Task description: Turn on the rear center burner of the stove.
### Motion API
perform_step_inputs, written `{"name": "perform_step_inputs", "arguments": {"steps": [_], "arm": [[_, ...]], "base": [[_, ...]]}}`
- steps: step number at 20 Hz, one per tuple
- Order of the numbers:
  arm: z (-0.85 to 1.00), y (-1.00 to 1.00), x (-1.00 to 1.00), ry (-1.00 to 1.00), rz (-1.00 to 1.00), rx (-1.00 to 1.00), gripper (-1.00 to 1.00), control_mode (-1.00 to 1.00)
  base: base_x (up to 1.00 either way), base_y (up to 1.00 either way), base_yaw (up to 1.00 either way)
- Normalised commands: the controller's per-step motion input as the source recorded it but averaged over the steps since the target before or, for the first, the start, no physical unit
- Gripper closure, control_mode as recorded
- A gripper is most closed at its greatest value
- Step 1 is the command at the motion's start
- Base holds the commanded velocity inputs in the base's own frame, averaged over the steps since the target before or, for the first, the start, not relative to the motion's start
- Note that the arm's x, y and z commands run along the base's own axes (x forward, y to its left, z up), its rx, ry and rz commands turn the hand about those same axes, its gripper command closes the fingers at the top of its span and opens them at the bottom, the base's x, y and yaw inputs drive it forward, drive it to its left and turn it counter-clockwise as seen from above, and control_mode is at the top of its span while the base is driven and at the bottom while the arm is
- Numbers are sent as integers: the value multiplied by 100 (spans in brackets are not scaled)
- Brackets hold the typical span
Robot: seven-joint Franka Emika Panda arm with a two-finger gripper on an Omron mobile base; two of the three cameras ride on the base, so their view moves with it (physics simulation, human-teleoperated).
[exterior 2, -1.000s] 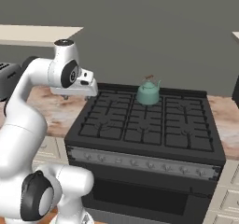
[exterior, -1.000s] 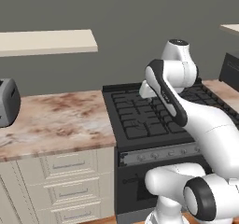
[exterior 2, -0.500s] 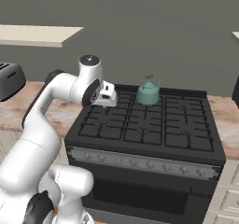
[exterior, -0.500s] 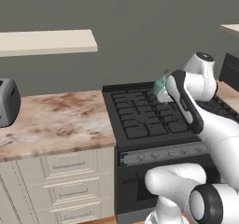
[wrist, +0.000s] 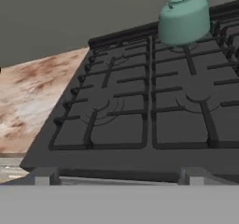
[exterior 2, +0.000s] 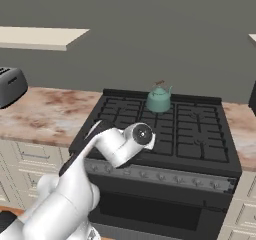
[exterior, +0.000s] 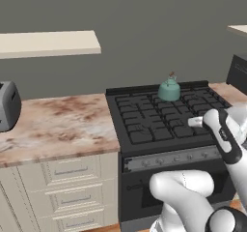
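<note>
I see the arm swung down and right since a second ago; in the left base view the hand went from upper centre-right, over the stove [exterior: 159, 124] back, to the right edge low by the front grates; in the right base view it dropped from upper left to centre, just above the knob strip [exterior 2: 165, 176]; teal kettle [exterior: 169, 90] now unblocked in the left base view.

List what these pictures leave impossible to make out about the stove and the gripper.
- Rear center burner: the teal kettle sits on it in all three views, hiding the head and any flame.
- Knobs on the stove: too small in both base views to read settings.
- Gripper: in the hand view its fingertips barely rise above the bottom edge, so open or shut is unclear.
</note>
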Motion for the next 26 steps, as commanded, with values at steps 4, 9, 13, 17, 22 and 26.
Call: {"name": "perform_step_inputs", "arguments": {"steps": [4, 9, 13, 17, 22, 26], "arm": [[-72, -88, -1, -26, 0, 14, -100, -100], [-47, -63, -4, -22, 0, -1, -100, -100], [-38, -70, 0, -5, 4, -20, -100, -100], [-44, -72, -7, -10, 6, -18, -100, -100], [-35, -40, -37, -17, 7, -6, -100, -100], [-22, -10, 0, -11, 0, 0, -100, -100]], "base": [[0, 0, 0], [0, 0, 0], [0, 0, 0], [0, 0, 0], [0, 0, 0], [0, 0, 0]]}}
